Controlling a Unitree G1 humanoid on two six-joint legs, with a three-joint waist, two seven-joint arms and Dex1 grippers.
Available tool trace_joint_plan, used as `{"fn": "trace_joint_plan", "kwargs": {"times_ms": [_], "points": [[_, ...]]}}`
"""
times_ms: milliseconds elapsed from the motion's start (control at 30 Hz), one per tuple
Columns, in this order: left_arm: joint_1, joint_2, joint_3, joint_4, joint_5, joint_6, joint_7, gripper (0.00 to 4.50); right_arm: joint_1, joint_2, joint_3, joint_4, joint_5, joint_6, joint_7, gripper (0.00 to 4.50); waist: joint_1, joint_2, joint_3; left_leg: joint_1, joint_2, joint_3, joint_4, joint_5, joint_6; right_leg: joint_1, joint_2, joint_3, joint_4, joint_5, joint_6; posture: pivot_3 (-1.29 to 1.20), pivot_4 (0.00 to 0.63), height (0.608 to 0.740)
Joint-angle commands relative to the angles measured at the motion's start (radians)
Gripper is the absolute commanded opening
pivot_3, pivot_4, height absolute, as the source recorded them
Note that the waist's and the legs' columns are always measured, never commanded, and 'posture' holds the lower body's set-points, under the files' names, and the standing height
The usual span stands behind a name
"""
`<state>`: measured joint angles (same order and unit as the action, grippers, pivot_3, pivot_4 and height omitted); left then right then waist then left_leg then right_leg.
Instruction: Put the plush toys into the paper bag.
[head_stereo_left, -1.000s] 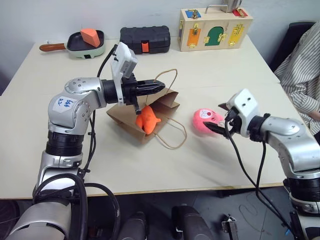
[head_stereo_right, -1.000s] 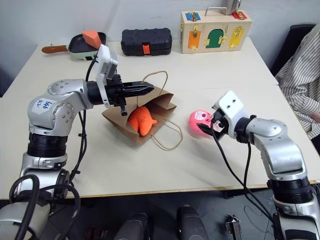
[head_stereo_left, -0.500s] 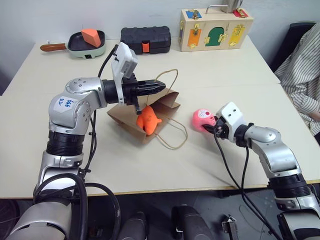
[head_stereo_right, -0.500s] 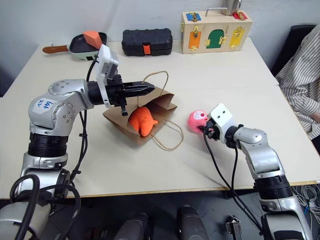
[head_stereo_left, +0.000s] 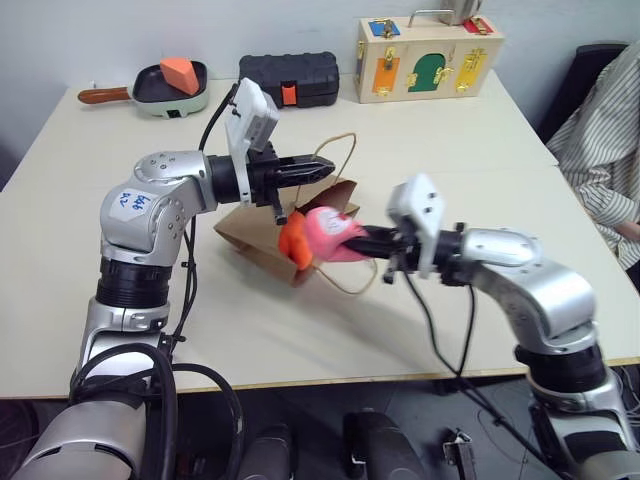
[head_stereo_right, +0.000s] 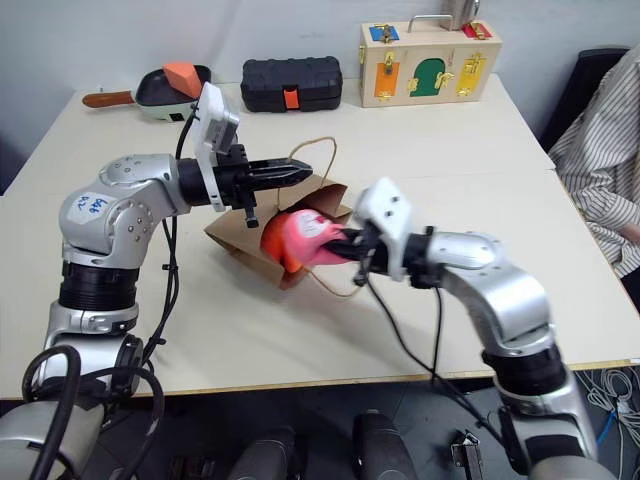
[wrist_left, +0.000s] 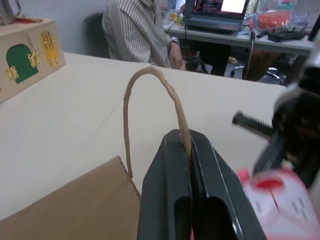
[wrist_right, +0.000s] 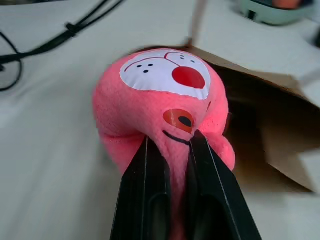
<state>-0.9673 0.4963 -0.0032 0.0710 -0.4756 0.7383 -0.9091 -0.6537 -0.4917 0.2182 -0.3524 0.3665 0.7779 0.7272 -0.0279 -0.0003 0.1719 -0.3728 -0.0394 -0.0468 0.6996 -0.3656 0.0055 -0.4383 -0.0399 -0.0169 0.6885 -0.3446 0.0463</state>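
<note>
Pink toy (wrist_right: 162, 107): pinched in right gripper (wrist_right: 170, 145), at bag (head_stereo_left: 262, 240) mouth against orange toy (head_stereo_left: 289, 243); left gripper (wrist_left: 189, 150): clamped on bag handle (wrist_left: 150, 85)

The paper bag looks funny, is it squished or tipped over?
Yes. The paper bag lies tipped on its side on the table, crumpled, its mouth held up by one handle pinched in the left hand. The orange toy sits at its mouth.
</note>
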Motion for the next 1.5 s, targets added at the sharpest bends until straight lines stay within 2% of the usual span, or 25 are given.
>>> {"fn": "trace_joint_plan", "kwargs": {"times_ms": [33,200,400,733,900,1167,1400,1500], "points": [[-0.022,0.009,0.029,-0.040,-0.050,0.030,-0.017,0.00,-0.084,0.055,0.083,0.149,-0.151,-0.090,-0.094,0.01,0.002,0.000,0.000,0.000,-0.001,0.000,0.000,0.000,0.000,0.000,-0.001,0.000,0.000,0.000,0.000,0.00,0.150,0.740],[-0.010,0.025,0.029,-0.069,-0.066,0.050,-0.022,0.00,-0.172,0.133,0.077,0.301,-0.208,-0.145,-0.135,0.01,-0.005,0.000,0.000,-0.001,-0.002,-0.001,0.001,0.000,0.000,-0.002,-0.001,-0.001,0.001,0.000,0.000,0.00,0.150,0.740],[0.014,0.020,0.027,-0.086,-0.072,0.048,-0.011,0.00,-0.243,0.250,0.037,0.414,-0.203,-0.141,-0.179,0.01,-0.026,0.000,0.000,-0.001,-0.001,-0.001,0.000,0.000,0.000,-0.004,-0.001,-0.001,0.003,0.000,0.000,0.00,0.150,0.740],[0.018,0.011,0.026,-0.096,-0.070,0.044,-0.006,0.00,-0.273,0.460,0.024,0.606,-0.230,-0.200,-0.271,0.01,-0.055,0.000,0.000,0.000,-0.001,-0.001,0.000,0.000,-0.001,-0.005,-0.001,-0.001,0.007,0.000,0.000,0.00,0.150,0.740],[0.023,0.018,0.029,-0.098,-0.067,0.044,-0.010,0.00,-0.251,0.462,0.020,0.620,-0.237,-0.222,-0.243,1.64,-0.056,0.000,0.000,0.000,-0.001,-0.002,0.000,0.000,-0.001,-0.005,-0.001,-0.001,0.007,0.000,0.000,0.00,0.150,0.740],[0.038,0.036,0.037,-0.088,-0.053,0.029,-0.018,0.00,-0.172,0.396,0.018,0.482,-0.205,-0.197,-0.148,4.37,-0.056,0.000,0.000,0.000,-0.001,-0.002,0.000,0.000,-0.001,-0.005,-0.001,-0.001,0.007,0.000,0.000,0.00,0.150,0.740],[0.035,0.036,0.037,-0.075,-0.048,0.020,-0.017,0.00,-0.175,0.379,0.021,0.496,-0.225,-0.218,-0.139,4.44,-0.056,0.000,0.000,0.000,-0.001,-0.002,0.000,0.000,-0.001,-0.005,-0.001,-0.001,0.007,0.000,0.000,0.00,0.150,0.740],[0.046,0.044,0.029,-0.058,-0.031,0.001,-0.022,0.00,-0.185,0.325,0.003,0.421,-0.193,-0.179,-0.080,4.44,-0.055,0.000,0.000,0.000,-0.001,-0.002,0.000,0.000,-0.001,-0.005,-0.001,-0.001,0.007,0.000,0.000,0.00,0.150,0.740]]}}
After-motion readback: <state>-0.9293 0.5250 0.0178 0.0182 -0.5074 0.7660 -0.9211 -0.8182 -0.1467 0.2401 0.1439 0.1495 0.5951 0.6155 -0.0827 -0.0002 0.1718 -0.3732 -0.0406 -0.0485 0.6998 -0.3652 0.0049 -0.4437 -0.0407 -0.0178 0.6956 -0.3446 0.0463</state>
